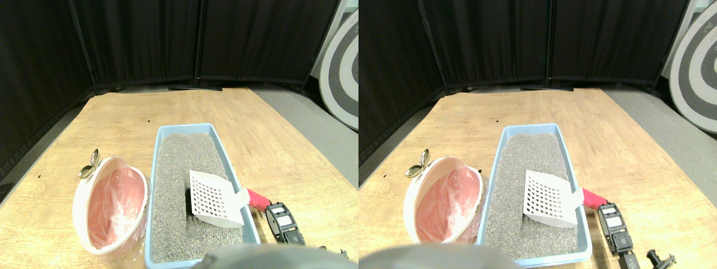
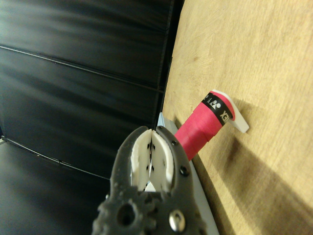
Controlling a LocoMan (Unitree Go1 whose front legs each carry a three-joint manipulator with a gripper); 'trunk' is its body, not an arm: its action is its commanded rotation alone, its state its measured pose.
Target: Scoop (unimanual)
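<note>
Scoop [image 1: 212, 199] found lying inside litter tray [image 1: 224, 147], slotted white head flat on grey litter [image 1: 179, 162] in the near half of the tray, towards its right wall. Handle [image 1: 257, 199] wrapped in red, crossing over the tray's right rim and pointing out towards the lower right. Small dark lump [image 1: 187, 197] noted in the litter, touching the head's left edge and partly hidden by it.

Right gripper [image 1: 273, 210] positioned outside the tray on the wooden floor [image 1: 112, 123], just beside the outer end of the handle. Contact with the handle not confirmable from the stereo pair view. In the wrist view, right gripper [image 2: 151, 147] seen with white pads [image 2: 139, 159] pressed together along a thin dark seam — closed on themselves, not around the handle. Red handle [image 2: 200, 132] lying just beyond the jaw tips, alongside them, with a black band and a white end piece resting over the wood.

Blue tray set lengthwise, running away from the camera. White bin [image 1: 81, 196] standing touching the tray's left wall, tilted so its mouth faces the camera, lined with a pink bag [image 1: 115, 202]. Small metallic piece [image 1: 88, 166] at the bin's far rim — nature unclear. Black curtain panels [image 1: 140, 39] closing off the far side; grey-and-white ringed disc [image 1: 344, 73] leaning at the far right.
</note>
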